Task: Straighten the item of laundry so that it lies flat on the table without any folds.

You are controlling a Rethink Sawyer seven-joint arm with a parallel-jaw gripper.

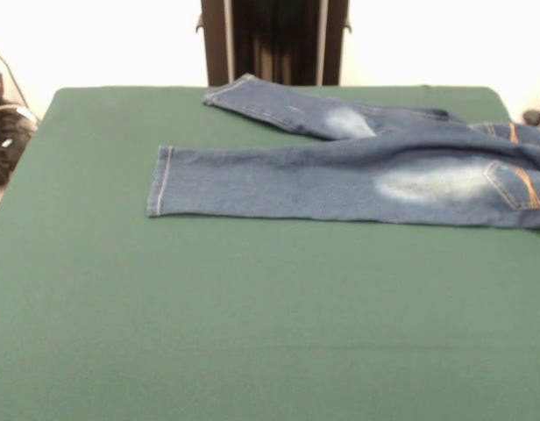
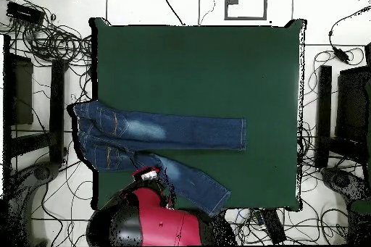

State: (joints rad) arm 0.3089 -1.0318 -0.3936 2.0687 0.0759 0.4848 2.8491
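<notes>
Denim jeans, waistband beyond table edge

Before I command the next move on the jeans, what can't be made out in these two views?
- Gripper: neither view shows it; overhead, only the red arm at the bottom.
- Jeans waistband: cut off by the right edge in the front view; overhead it overhangs the table edge.
- Upper part of one leg: overhead, hidden under the arm.
</notes>
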